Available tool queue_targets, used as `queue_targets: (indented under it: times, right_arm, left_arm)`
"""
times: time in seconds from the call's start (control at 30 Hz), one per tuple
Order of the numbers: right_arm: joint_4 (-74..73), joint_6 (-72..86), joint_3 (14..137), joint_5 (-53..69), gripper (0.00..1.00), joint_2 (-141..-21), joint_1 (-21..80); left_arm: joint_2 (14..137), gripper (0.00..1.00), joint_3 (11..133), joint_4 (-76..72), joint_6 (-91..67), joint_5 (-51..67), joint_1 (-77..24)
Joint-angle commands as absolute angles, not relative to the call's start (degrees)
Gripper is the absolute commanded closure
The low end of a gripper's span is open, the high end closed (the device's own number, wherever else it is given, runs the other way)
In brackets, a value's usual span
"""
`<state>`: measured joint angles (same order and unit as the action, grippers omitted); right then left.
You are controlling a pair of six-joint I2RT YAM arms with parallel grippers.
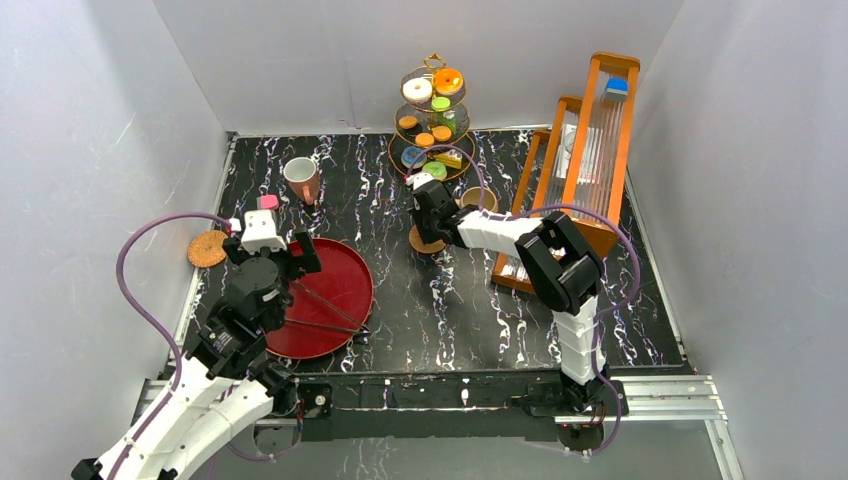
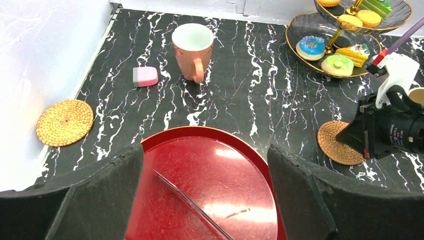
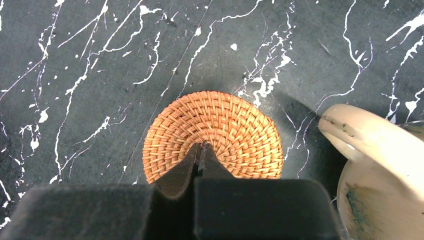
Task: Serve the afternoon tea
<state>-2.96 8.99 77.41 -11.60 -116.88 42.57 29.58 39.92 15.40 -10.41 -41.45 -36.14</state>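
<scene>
Right gripper (image 3: 201, 150) is pressed shut, its tips over the middle of 1 woven coaster (image 3: 215, 117), with the beige mug (image 3: 385, 165) just beside it. Left gripper (image 2: 204, 155) stands wide open above the red tray (image 2: 200, 130). Pastries (image 1: 417, 90) sit on the 3-tier gold stand (image 1: 434, 62) at the back.

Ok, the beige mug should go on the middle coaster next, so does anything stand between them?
Only the right gripper itself: its shut jaws hang over the middle of the coaster. The beige mug stands close beside the coaster, and nothing else lies between them.
</scene>
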Motion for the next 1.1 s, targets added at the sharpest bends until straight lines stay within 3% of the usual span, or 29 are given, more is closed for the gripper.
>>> queue_targets:
  times: [0.0,0.17,0.27,0.5,0.6,0.73,0.87,1.07]
  right_arm:
    - [-6.5,6.7,77.9,-10.3,1.0,-119.3,41.3]
    - [-7.7,6.8,80.5,-8.6,1.0,-118.2,41.2]
    - [-10.1,7.3,82.4,-7.4,0.92,-116.2,41.3]
    - [-11.8,9.3,81.2,-4.1,0.58,-106.8,41.2]
    - [-10.5,10.2,78.2,-1.2,0.39,-101.4,41.3]
    - [-8.1,12.3,72.9,3.9,0.05,-93.2,41.2]
    - [-4.5,14.9,66.6,8.6,0.01,-86.0,41.3]
    - [-1.6,16.9,61.5,14.4,0.01,-78.8,41.4]
  left_arm:
    - [31.5,0.09,39.7,14.0,-10.4,-43.1,-36.4]
    - [34.1,0.09,40.2,14.5,-11.4,-43.1,-36.4]
    - [36.0,0.09,40.9,15.1,-12.5,-43.3,-36.4]
    - [41.3,0.08,43.4,16.8,-15.7,-45.8,-36.3]
    - [43.8,0.09,44.9,18.3,-17.5,-49.2,-36.1]
    - [46.1,0.14,46.7,18.1,-18.2,-48.7,-33.7]
    - [50.0,0.29,49.2,17.7,-19.6,-43.5,-27.0]
    - [61.5,0.69,54.8,19.6,-25.2,-30.5,-7.5]
